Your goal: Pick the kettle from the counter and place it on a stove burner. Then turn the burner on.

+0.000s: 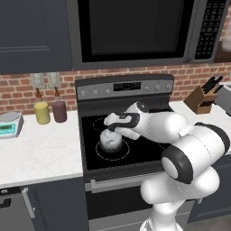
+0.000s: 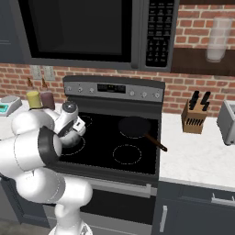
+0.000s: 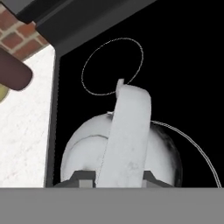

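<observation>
The gripper (image 3: 117, 175) is pinched tight on the kettle's (image 1: 110, 140) pale strap handle. The kettle sits upright on the stove burner (image 1: 113, 151), its handle running toward the stove's back panel

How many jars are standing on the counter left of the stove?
2. A yellow jar stands by the brick wall; a maroon jar stands right beside it, nearer the cooktop. Others might be hidden behind the arm.

Claw (image 3: 118, 175) clamped, arm outstretched low
</observation>
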### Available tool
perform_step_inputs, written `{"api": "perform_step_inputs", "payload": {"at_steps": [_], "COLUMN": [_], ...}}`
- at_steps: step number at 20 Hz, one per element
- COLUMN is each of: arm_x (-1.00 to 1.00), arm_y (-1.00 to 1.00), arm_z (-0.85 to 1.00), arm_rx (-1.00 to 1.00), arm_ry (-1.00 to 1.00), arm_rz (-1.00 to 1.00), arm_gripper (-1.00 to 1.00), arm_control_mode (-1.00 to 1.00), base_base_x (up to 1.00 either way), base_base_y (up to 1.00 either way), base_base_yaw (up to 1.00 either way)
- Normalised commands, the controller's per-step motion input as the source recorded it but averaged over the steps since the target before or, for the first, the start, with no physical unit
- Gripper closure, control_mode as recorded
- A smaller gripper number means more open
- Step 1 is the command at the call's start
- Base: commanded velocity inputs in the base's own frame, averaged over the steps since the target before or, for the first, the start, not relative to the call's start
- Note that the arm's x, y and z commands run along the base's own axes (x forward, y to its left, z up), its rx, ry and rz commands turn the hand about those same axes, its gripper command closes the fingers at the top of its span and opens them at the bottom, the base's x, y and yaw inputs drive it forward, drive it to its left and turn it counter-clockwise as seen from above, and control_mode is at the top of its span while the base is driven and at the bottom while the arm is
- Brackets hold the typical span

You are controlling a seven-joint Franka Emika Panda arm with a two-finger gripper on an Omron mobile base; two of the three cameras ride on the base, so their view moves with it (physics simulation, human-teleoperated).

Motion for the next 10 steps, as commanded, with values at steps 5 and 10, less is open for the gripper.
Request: {"api": "perform_step_inputs", "payload": {"at_steps": [5, 10], "arm_x": [0.00, 0.00], "arm_y": [-0.01, 0.00], "arm_z": [0.00, 0.00], "arm_rx": [0.00, 0.00], "arm_ry": [0.00, 0.00], "arm_rz": [0.00, 0.00], "arm_gripper": [1.00, -1.00], "arm_control_mode": [-1.00, -1.00], "base_base_x": [0.00, 0.00], "base_base_y": [0.00, 0.00], "base_base_yaw": [0.00, 0.00]}}
